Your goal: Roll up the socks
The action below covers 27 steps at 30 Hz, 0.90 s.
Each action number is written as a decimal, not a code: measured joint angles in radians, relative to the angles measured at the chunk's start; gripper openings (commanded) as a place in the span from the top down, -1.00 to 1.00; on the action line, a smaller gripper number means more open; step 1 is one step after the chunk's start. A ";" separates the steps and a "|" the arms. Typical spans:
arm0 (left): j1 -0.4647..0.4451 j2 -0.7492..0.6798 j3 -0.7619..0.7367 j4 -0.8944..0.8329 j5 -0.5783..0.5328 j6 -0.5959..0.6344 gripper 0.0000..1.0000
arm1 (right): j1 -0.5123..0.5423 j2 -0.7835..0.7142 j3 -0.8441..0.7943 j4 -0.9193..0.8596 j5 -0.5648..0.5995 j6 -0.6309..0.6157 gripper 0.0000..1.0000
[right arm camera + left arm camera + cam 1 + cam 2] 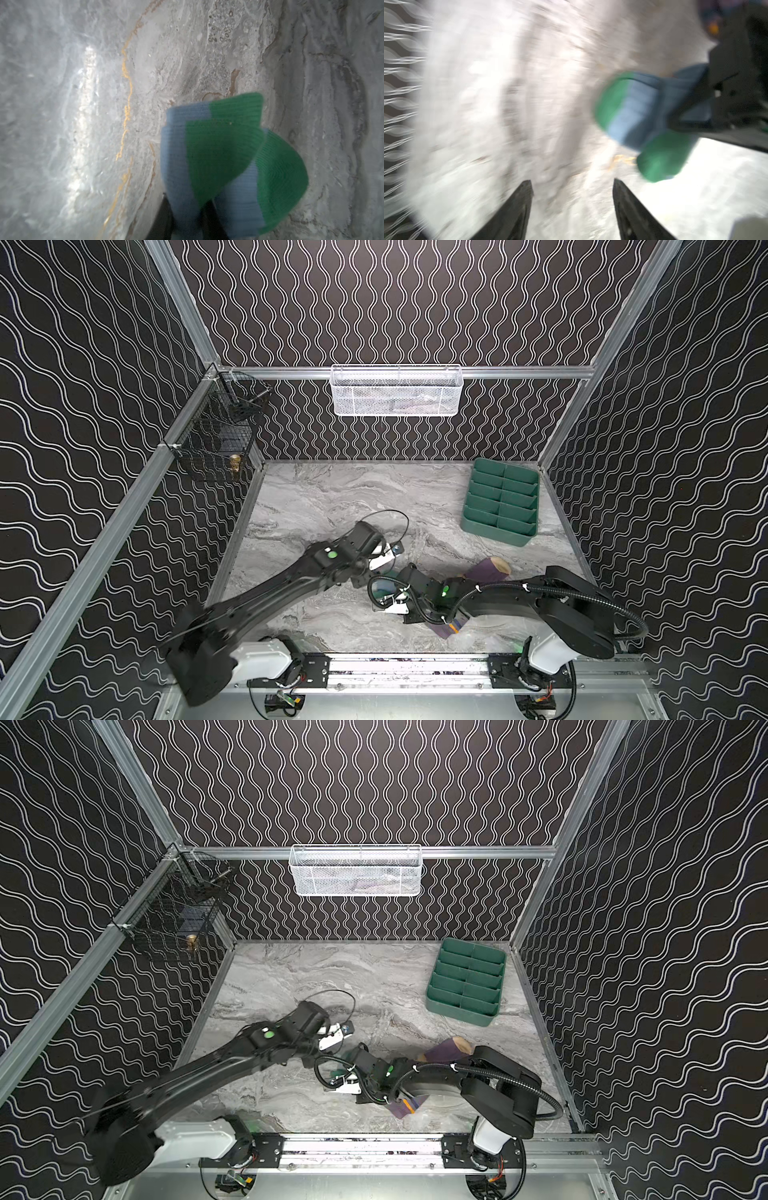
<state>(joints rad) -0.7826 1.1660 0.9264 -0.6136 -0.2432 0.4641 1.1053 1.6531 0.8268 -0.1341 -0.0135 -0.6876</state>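
Gripping blue sock (224, 166), bunched into a loose part-roll, in closed right fingers (163, 222) near middle of bench (332, 506). Holding left fingers (517, 214) apart, empty, just beside. Seeing purple sock (486, 571) flat, unrolled, under right arm (498, 601) toward front right corner. Judging: first roll unfinished, second unstarted.

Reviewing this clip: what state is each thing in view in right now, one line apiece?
Light blue sock: folded over itself, gripped, not yet a finished roll.
Purple sock: unrolled, flat on the table, partly hidden.
Left pincer: open, empty.
Right pincer: shut on the blue sock.
Green divided tray: on the table, nothing seen inside.
White mesh basket: hanging, contents unclear.
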 measured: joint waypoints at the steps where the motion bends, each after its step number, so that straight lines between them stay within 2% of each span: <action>1: 0.000 -0.048 -0.011 0.013 -0.043 -0.005 -0.35 | -0.014 0.013 0.024 -0.032 -0.027 0.005 1.00; 4: 0.002 -0.180 -0.046 0.037 -0.156 -0.014 -0.42 | -0.062 0.066 0.114 -0.141 -0.123 0.019 1.00; 7: 0.003 -0.299 -0.063 0.034 -0.197 -0.014 -0.47 | -0.107 0.141 0.219 -0.241 -0.230 0.040 1.00; 12: 0.002 -0.421 -0.047 -0.027 -0.077 0.017 -0.44 | -0.182 0.275 0.365 -0.398 -0.409 0.053 1.00; 14: 0.002 -0.449 -0.038 -0.056 0.013 0.042 -0.44 | -0.211 0.325 0.414 -0.447 -0.488 0.066 1.00; 17: 0.002 -0.444 -0.021 -0.090 0.125 0.066 -0.43 | -0.246 0.396 0.482 -0.513 -0.599 0.068 1.00; 22: -0.019 -0.344 -0.024 -0.107 0.211 0.101 -0.43 | -0.278 0.469 0.535 -0.570 -0.709 0.069 1.00; 24: -0.080 -0.310 -0.057 -0.103 0.196 0.117 -0.44 | -0.287 0.483 0.539 -0.574 -0.736 0.069 1.00; 27: -0.239 -0.245 -0.132 -0.075 0.121 0.138 -0.45 | -0.297 0.505 0.557 -0.591 -0.762 0.069 1.00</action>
<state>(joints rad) -1.0218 0.9215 0.7948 -0.6888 -0.1223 0.6025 0.8082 2.1582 1.3838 -0.7254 -0.7753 -0.6189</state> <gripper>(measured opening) 0.724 0.168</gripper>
